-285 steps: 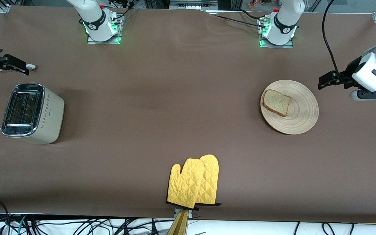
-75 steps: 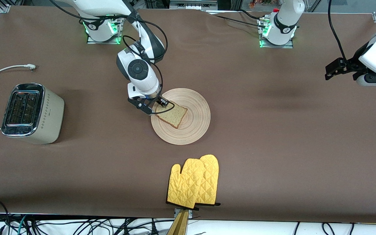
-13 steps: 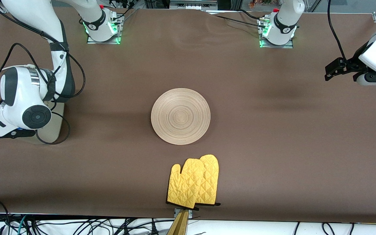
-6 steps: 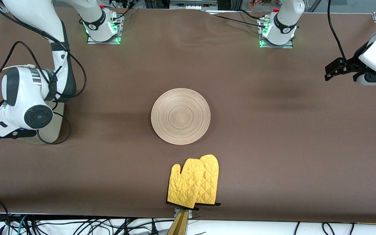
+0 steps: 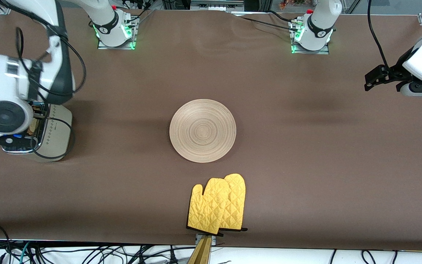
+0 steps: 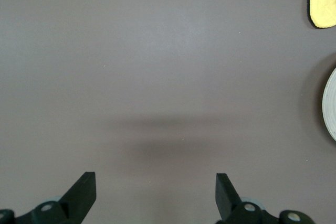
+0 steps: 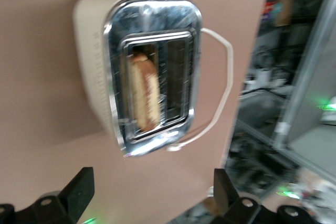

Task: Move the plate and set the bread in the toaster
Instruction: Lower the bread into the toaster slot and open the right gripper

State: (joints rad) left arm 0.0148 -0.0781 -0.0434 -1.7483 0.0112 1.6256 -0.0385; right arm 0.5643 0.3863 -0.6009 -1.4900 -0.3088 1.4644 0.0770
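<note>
The bread (image 7: 145, 92) stands in a slot of the toaster (image 7: 149, 69) — directly under the right gripper (image 7: 149, 198), fingers spread, released. The left gripper (image 6: 155, 198) waits spread apart; the plate (image 5: 202, 130) sits mid-table.

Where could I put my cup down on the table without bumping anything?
The bare brown stretch between the toaster and the plate is free, and so is the wide one between the plate and the waiting left gripper. It is crowded by the toaster, where the right gripper hangs open above the bread.
</note>
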